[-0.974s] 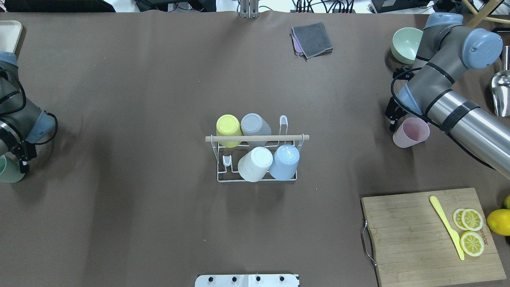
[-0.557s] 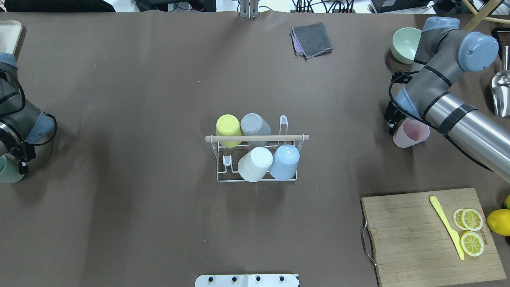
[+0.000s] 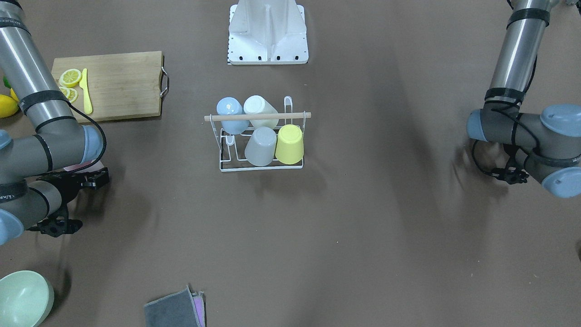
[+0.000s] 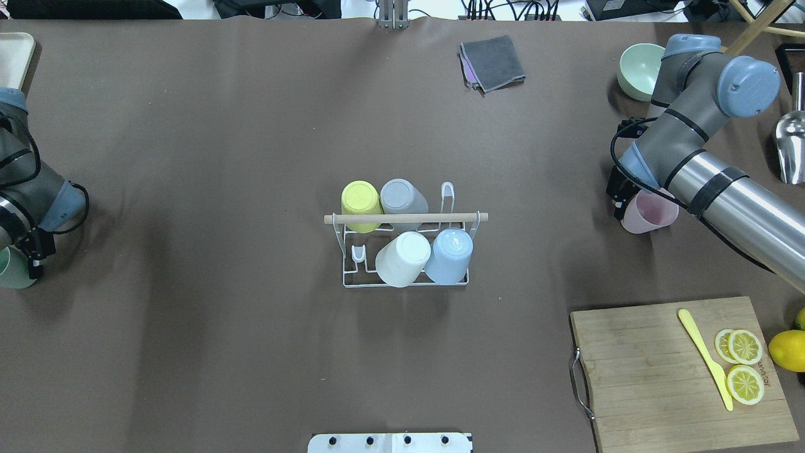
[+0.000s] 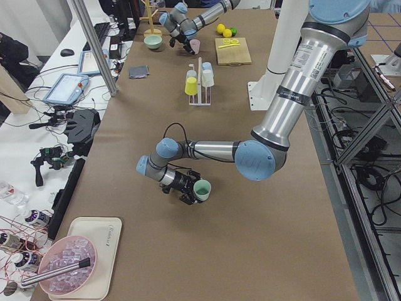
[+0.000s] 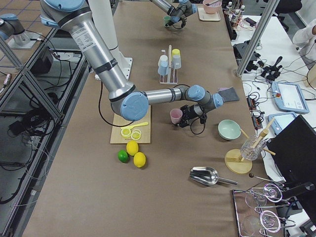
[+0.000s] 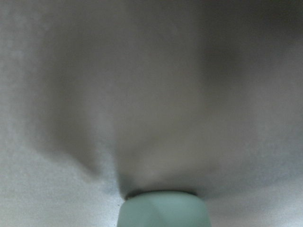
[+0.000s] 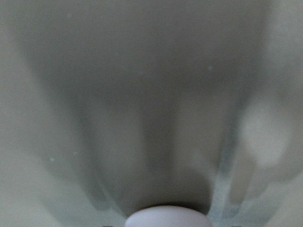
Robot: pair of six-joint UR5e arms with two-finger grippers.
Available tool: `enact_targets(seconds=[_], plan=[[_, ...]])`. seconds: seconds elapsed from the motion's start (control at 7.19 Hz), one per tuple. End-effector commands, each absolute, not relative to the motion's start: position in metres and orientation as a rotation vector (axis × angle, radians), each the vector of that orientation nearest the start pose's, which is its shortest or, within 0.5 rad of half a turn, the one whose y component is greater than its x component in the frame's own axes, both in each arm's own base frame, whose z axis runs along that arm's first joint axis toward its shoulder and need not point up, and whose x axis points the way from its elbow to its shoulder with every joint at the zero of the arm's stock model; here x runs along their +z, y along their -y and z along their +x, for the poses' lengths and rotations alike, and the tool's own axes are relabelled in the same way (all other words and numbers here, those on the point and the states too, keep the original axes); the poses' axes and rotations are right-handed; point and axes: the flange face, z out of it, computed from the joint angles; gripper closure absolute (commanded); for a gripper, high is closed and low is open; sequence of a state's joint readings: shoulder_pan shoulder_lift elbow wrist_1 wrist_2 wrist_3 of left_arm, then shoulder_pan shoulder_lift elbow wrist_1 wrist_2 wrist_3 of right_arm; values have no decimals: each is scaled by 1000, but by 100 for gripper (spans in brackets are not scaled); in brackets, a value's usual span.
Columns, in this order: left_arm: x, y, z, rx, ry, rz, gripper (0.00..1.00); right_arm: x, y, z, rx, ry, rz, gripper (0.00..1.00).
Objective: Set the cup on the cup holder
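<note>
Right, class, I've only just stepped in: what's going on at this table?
Two robot arms are loading cups onto a cup holder at mid-table. Four cups already sit upside down on it: yellow, grey, white, blue. The right tool is at a pink cup, the left tool at a green cup, both far out at the sides.

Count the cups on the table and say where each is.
6. Four sit inverted on the cup holder: yellow cup, grey cup, white cup, blue cup. The pink cup is at the right gripper, the green cup at the left gripper.
</note>
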State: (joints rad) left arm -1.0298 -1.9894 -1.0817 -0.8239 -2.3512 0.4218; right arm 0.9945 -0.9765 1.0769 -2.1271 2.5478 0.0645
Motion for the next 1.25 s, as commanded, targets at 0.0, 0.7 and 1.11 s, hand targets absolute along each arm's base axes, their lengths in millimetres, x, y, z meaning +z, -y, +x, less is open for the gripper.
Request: enact_targets(seconds=[0.0,0.7,1.11], plan=[[698,529,242,542,-692,-837,2,567,608,-336,-231,778,-716,42],[701,527,244,543,-692,-843,14,562,614,-328,-243,794,-696,83],[702,528,241,561,-705,-835,72,551,628,-302,-308,847,-609,83]])
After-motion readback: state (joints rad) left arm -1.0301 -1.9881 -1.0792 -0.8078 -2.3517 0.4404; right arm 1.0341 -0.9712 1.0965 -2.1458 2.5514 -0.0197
